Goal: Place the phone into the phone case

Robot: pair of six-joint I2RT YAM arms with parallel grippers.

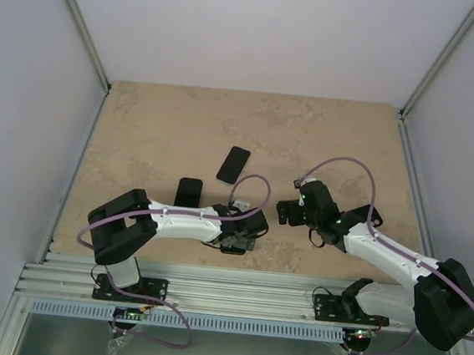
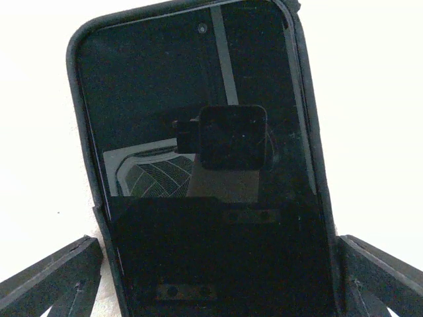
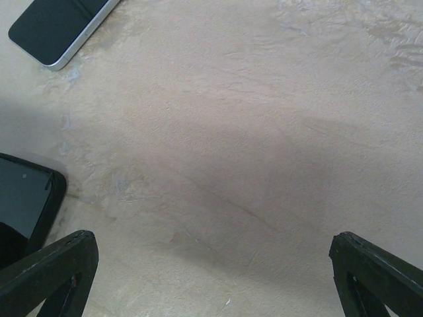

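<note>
In the left wrist view the phone (image 2: 198,132), black with a glossy screen, lies flat inside the raised rim of a black phone case (image 2: 74,99). My left gripper (image 2: 218,277) is open, its two fingers (image 2: 46,281) wide apart close beside the case's lower end. In the top view the left gripper (image 1: 240,228) covers most of the cased phone. My right gripper (image 3: 211,277) is open over bare table just right of it, with one case corner (image 3: 26,198) showing at its left. In the top view the right gripper (image 1: 288,212) faces the left one.
A second dark phone with a silver edge (image 1: 234,164) (image 3: 59,26) lies tilted further back. A flat black rectangle (image 1: 188,193) lies left of it, partly under my left forearm. Metal rails (image 1: 78,171) border the tan table (image 1: 325,136).
</note>
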